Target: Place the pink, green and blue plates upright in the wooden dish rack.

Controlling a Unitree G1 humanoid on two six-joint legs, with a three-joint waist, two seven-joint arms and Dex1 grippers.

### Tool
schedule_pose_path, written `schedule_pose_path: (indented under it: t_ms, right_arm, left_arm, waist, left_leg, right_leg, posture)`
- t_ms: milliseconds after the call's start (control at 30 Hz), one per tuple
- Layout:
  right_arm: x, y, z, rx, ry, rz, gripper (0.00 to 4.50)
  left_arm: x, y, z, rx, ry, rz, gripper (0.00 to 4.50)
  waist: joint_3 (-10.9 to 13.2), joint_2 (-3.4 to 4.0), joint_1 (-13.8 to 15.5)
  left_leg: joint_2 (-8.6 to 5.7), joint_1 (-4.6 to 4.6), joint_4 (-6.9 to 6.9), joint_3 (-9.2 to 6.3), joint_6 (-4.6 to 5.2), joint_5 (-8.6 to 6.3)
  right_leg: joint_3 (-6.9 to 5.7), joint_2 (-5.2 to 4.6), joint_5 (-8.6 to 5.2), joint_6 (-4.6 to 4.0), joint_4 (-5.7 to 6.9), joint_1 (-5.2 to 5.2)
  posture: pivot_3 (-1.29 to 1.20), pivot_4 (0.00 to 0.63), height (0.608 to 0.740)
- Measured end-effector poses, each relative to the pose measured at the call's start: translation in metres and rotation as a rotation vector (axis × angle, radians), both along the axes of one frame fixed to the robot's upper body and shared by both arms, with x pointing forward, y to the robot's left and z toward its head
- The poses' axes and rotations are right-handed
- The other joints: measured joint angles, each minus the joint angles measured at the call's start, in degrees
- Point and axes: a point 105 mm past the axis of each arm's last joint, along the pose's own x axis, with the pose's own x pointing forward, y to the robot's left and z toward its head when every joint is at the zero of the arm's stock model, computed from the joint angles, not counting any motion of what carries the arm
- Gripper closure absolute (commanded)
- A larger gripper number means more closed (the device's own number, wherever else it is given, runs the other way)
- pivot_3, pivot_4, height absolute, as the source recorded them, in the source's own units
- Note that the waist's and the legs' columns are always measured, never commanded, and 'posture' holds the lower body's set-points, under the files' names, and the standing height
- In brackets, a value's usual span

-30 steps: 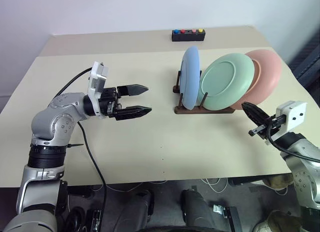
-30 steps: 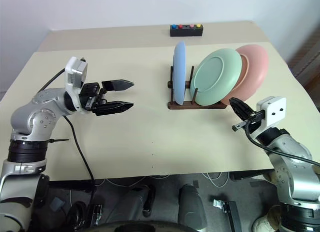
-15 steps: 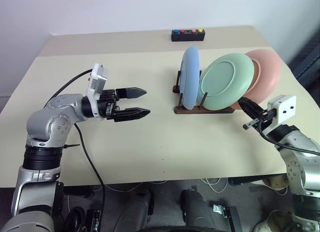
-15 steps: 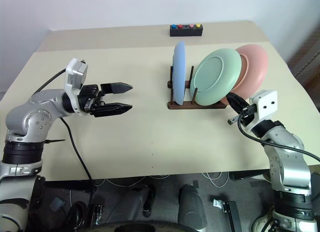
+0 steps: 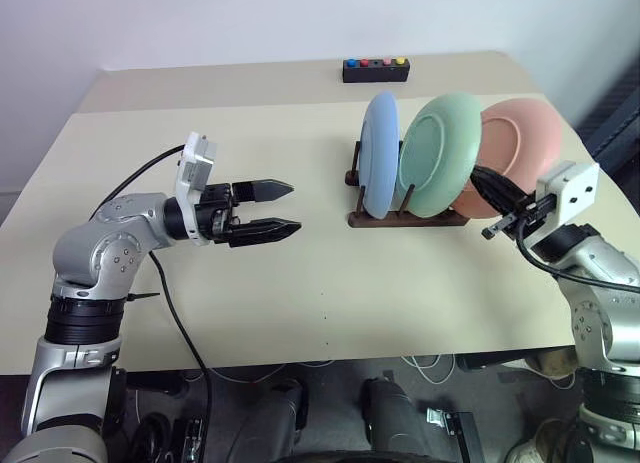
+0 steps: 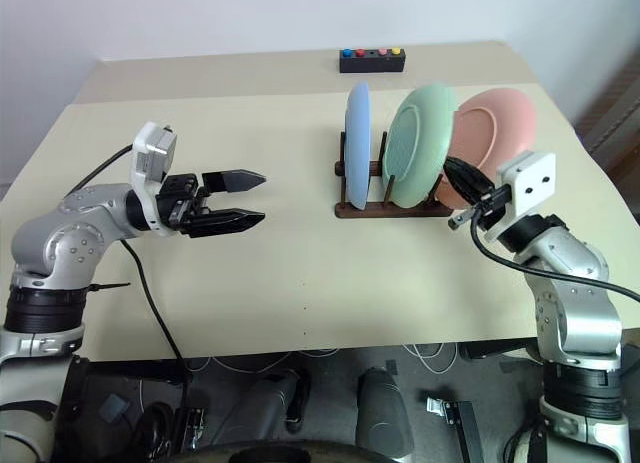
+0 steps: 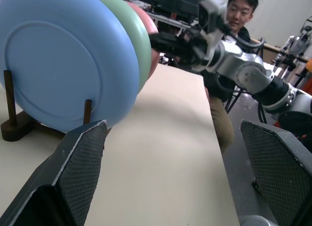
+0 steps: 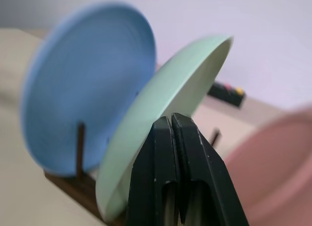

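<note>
On the left, over the beige table (image 5: 300,313), the left gripper (image 5: 277,208) hangs level with its two black fingers spread apart, holding nothing and pointing right toward the rack, well apart from it. Right of centre the wooden dish rack (image 5: 372,219) stands on the table. The blue plate (image 5: 379,155) stands upright on edge at its left end, between the pegs. Just to its right the green plate (image 5: 438,155) sits in the rack, tilted so that its top leans to the right. The pink plate (image 5: 520,148) comes next, at the rack's right end, leaning the same way behind the green one. The right gripper (image 5: 490,190), its fingers pressed together on nothing, points between the green and pink plates, about halfway up. At the table's far edge lies a black box with coloured buttons (image 5: 375,70).
</note>
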Motion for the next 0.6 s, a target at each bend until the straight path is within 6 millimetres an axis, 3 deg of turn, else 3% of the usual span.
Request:
schedule_pose_path:
  t_ms: [400, 600]
  right_arm:
    - [0.002, 0.009, -0.002, 0.010, 0.014, 0.006, 4.47]
    - [0.006, -0.012, 0.027, 0.049, -0.095, -0.084, 4.47]
  left_arm:
    - [0.002, -0.001, -0.001, -0.008, 0.005, 0.014, 0.00]
    - [0.002, -0.001, -0.001, -0.009, 0.005, 0.015, 0.00]
  waist:
    - [0.00, 0.00, -0.07]
    - [0.00, 0.00, 0.01]
  left_leg:
    - [0.00, 0.00, 0.00, 0.00, 0.00, 0.00]
    - [0.00, 0.00, 0.01, 0.00, 0.00, 0.00]
  right_leg:
    - [0.00, 0.01, 0.00, 0.00, 0.01, -0.01]
    - [0.00, 0.00, 0.00, 0.00, 0.01, 0.00]
  posture:
    - [0.00, 0.150, 0.740]
    - [0.00, 0.150, 0.740]
